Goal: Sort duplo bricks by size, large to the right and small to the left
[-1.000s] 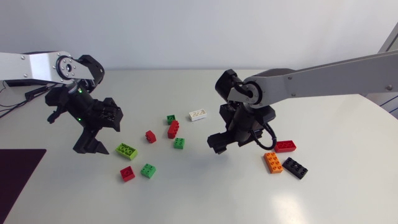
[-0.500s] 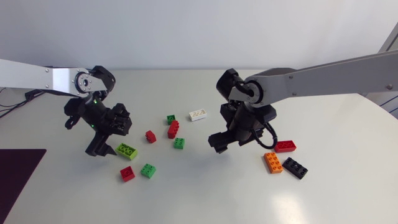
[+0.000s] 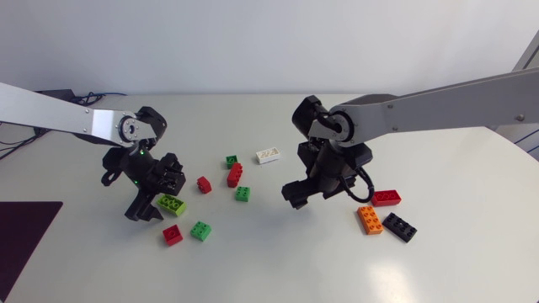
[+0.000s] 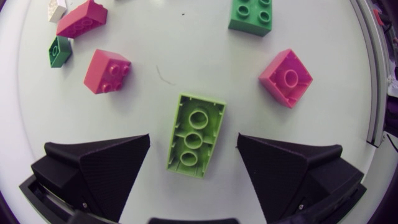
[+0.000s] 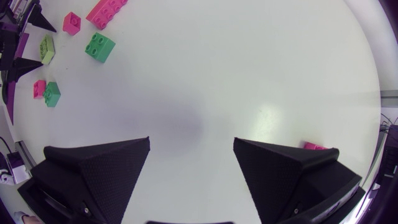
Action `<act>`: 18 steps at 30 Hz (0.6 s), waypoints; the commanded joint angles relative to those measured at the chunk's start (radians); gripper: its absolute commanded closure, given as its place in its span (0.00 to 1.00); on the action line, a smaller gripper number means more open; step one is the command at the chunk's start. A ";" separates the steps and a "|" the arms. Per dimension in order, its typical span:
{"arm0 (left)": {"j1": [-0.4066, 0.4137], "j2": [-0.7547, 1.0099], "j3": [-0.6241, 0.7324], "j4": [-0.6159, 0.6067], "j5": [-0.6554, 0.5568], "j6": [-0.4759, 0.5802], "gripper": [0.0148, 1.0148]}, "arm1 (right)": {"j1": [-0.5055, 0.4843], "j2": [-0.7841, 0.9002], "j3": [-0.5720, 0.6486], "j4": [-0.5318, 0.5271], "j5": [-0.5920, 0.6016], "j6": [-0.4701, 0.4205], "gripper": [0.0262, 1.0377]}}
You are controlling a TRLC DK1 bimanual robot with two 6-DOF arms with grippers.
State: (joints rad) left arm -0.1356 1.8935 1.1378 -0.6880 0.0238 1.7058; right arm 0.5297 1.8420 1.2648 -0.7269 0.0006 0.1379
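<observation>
A lime green large brick [image 3: 173, 203] lies on the table, hollow side up. It sits between the spread fingers of my left gripper [image 3: 157, 206], touching neither finger; the left wrist view shows this brick [image 4: 198, 121] inside the open gripper [image 4: 193, 148]. My right gripper [image 3: 303, 193] hangs open over bare table [image 5: 205, 93] near the middle. Small bricks around the lime one: red [image 3: 172, 235], green [image 3: 200, 230], red [image 3: 204, 184], green [image 3: 242, 194]. A long red brick [image 3: 235, 175] lies further back.
A small green brick [image 3: 231, 160] and a white brick [image 3: 269, 155] lie at the back centre. To the right of my right gripper lie large bricks: red [image 3: 386, 198], orange [image 3: 369, 220], black [image 3: 399, 227]. A dark mat [image 3: 21, 236] covers the table's left front.
My left arm has swung right and lowered, bringing its open fingers around the lime green brick. The right arm and all bricks have stayed put.
</observation>
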 commanded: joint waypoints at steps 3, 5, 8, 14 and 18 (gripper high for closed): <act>-0.030 0.042 -0.010 0.012 -0.021 0.017 0.25 | -0.014 0.022 -0.021 -0.006 0.001 -0.011 0.07; -0.038 0.044 -0.007 0.012 -0.024 0.012 0.44 | -0.014 0.022 -0.022 -0.005 0.001 -0.011 0.07; -0.041 0.044 0.000 0.001 -0.027 0.011 0.67 | -0.014 0.020 -0.030 -0.002 0.001 -0.011 0.07; -0.044 0.039 0.043 -0.059 -0.038 0.006 0.70 | -0.017 0.010 -0.039 0.000 0.001 -0.011 0.07; -0.050 0.032 0.119 -0.150 -0.038 -0.017 0.70 | -0.025 -0.007 -0.041 0.000 -0.004 -0.014 0.07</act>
State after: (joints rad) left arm -0.1761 1.9114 1.1992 -0.8097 -0.0086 1.6966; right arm 0.5137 1.8420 1.2533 -0.7261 0.0002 0.1341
